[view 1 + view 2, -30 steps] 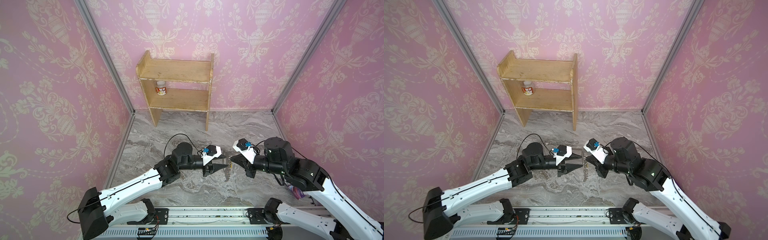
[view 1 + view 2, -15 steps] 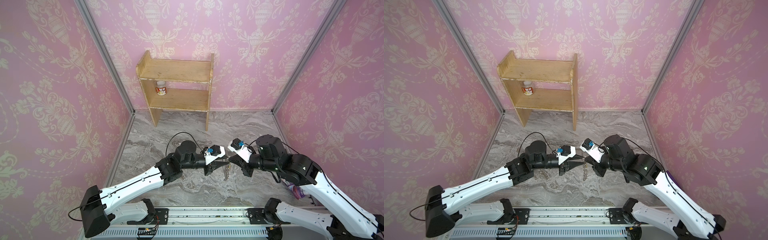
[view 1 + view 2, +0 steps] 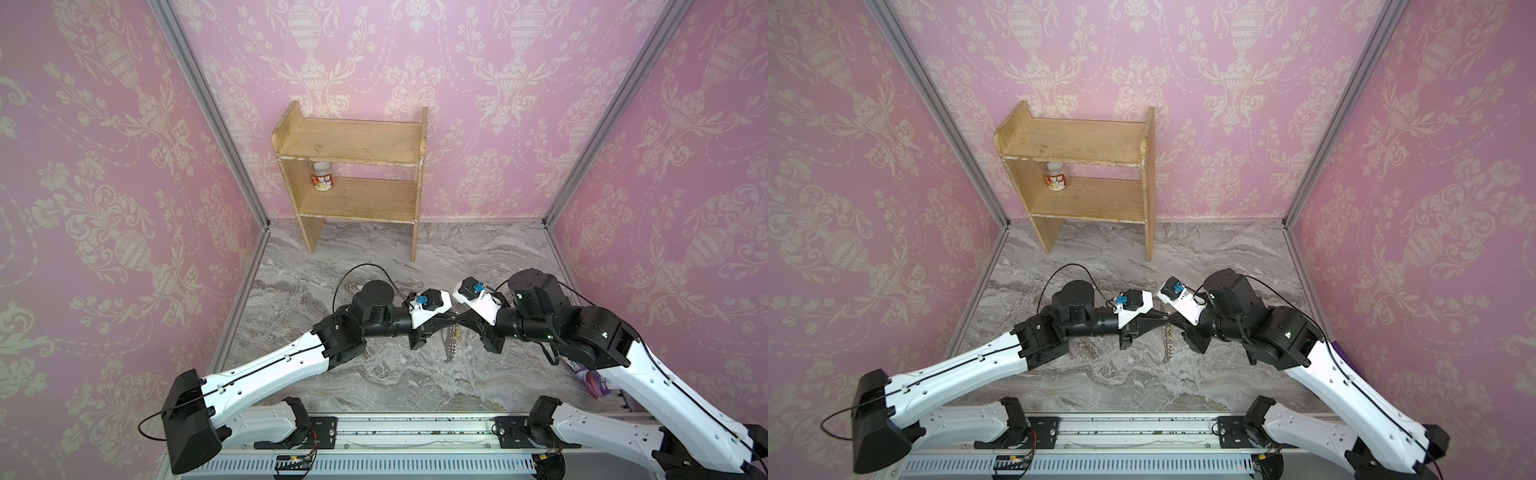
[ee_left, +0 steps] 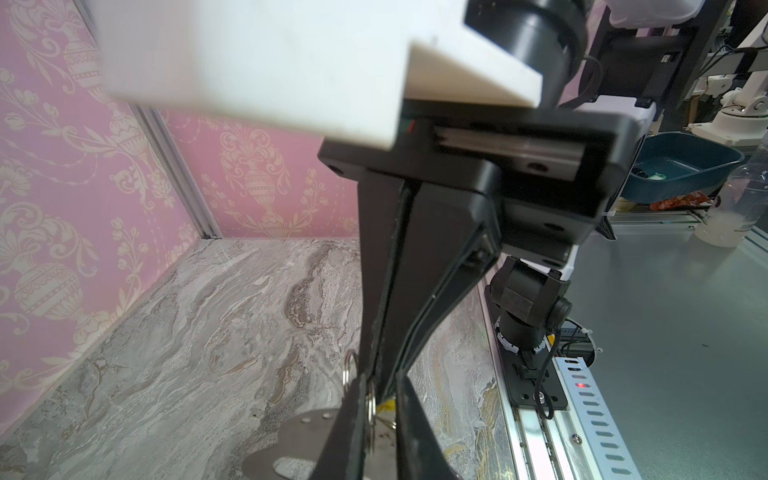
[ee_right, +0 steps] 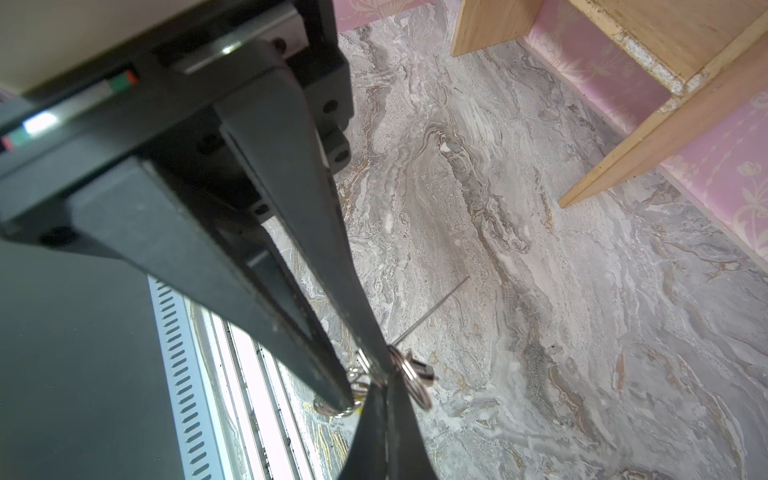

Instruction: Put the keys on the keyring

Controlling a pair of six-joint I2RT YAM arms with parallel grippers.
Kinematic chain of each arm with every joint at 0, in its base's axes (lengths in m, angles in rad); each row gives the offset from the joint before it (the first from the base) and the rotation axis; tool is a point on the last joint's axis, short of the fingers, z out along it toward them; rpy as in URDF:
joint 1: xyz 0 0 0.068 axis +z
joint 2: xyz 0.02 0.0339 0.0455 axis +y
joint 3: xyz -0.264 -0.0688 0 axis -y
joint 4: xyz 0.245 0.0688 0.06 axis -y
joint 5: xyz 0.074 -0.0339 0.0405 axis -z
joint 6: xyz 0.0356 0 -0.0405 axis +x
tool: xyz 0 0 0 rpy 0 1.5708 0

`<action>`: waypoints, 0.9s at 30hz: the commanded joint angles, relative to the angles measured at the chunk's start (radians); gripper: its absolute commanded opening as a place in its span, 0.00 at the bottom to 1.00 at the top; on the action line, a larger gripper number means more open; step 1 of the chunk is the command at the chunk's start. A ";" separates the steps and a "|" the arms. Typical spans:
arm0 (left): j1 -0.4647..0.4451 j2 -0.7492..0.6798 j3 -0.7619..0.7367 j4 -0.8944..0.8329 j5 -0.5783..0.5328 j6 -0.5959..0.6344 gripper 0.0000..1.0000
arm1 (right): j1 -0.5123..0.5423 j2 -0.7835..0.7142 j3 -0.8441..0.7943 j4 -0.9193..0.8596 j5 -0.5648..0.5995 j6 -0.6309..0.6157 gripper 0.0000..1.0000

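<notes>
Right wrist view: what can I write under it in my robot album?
The right end effector pinches metal split rings, tip to tip with the left end effector, above the marble table.

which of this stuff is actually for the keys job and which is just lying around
For the job:
- grey metal keyring plate with split rings
- yellow plastic key tag, mostly hidden

Just lying about:
- two-tier wooden shelf
- white-lidded jar on its lower board
- purple packet
</notes>
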 commanded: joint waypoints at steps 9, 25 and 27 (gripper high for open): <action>-0.009 0.013 0.027 0.013 -0.020 0.007 0.00 | 0.011 -0.008 0.032 0.003 0.004 -0.006 0.00; -0.009 -0.020 -0.013 0.123 -0.053 -0.035 0.00 | 0.001 -0.066 -0.039 0.034 0.008 0.012 0.25; -0.009 -0.021 -0.015 0.129 -0.050 -0.036 0.00 | 0.000 -0.066 -0.046 0.048 0.009 0.014 0.23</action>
